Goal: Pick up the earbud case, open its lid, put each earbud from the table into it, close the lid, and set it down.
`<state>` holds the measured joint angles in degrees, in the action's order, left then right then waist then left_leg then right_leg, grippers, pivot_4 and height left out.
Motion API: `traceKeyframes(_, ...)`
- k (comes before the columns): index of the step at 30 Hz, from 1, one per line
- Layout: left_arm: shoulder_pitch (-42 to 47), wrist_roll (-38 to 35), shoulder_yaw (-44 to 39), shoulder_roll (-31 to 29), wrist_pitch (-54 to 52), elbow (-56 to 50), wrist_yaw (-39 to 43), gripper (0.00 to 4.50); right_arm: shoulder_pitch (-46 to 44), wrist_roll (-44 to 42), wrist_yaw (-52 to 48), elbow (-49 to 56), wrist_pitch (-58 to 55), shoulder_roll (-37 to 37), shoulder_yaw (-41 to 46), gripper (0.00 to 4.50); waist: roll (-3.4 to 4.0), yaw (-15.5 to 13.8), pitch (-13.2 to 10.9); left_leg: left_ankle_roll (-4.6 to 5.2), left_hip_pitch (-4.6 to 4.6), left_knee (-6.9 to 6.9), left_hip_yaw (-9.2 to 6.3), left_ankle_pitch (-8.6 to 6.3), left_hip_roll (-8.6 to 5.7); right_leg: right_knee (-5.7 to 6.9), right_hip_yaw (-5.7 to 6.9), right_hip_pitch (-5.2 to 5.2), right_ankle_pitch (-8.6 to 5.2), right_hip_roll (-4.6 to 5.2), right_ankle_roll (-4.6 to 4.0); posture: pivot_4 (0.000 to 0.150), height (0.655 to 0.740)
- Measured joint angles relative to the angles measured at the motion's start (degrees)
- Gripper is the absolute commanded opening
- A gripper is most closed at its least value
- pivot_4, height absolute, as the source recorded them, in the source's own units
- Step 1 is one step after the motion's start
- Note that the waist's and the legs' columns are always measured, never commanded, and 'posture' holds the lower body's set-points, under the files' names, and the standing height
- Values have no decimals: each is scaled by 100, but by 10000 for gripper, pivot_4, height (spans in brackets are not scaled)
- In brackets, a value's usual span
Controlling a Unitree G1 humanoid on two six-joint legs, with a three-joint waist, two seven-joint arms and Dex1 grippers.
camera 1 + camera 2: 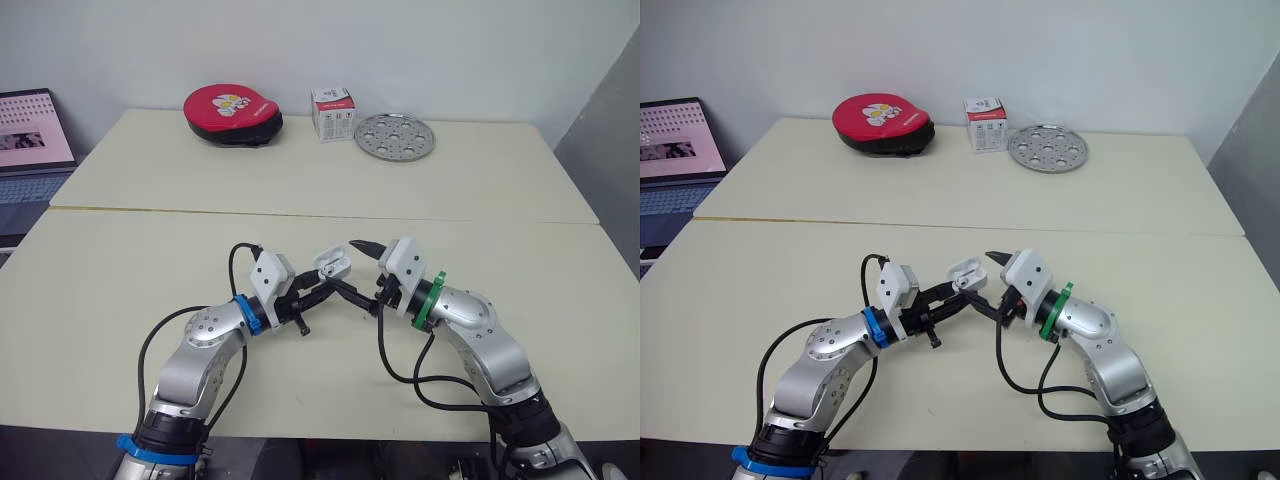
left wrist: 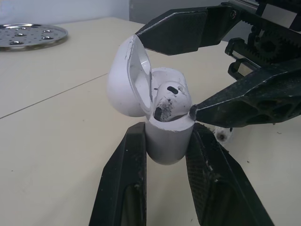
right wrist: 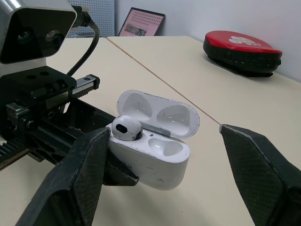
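step: 1st earbud (image 3: 124, 128) sits in one slot, other slot empty
L gripper (image 2: 167, 141): clamped on earbud case (image 3: 155, 160), lid open, over table (image 1: 150, 250) centre-front
R gripper (image 1: 352, 268): fingers wide apart, one tip at bud
next: prob press bud home, then fetch 2nd

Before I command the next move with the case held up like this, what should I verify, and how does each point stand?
1. Grip: the left gripper clamps the white plastic earbud case between its black fingers: ok.
2. The case's hinged lid is open: ok.
3. One white earbud sits in its slot: ok. Whether it is fully seated: cannot tell.
4. The other slot is empty and unobstructed: ok.
5. The right gripper is open and holds nothing: ok.
6. Whereabouts of the second earbud: cannot tell.
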<state>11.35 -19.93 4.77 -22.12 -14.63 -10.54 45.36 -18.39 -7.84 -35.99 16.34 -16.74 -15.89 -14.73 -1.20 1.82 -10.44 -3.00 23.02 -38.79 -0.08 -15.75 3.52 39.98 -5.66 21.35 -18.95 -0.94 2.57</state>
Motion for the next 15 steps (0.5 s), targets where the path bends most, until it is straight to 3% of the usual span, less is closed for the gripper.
traceKeyframes(7, -48, 5, -70, -2, 6, 68, -151, 7949, 151, -278, -64, 225, 49, -201, 364, 38792, 0, -1, 0, 0, 1, 0, 0, 0, -1, -1, -2, 0, 0, 1, 0, 1500, 7400)
traceKeyframes(12, -184, 6, -83, -27, 14, 75, -203, 7949, 432, -1091, -476, 955, -452, -1061, 1175, 38792, 0, -15, 0, 1, 1, 0, -2, 0, -2, -4, 1, -5, 0, 2, 0, 1500, 7400)
traceKeyframes(15, -219, 7, -81, -33, 15, 82, -206, 7949, 703, -1337, -643, 1042, -852, -1646, 1616, 44938, -1, -10, -1, 1, 0, 0, -1, 0, -2, -4, 0, -6, 0, 1, 0, 1500, 7400)
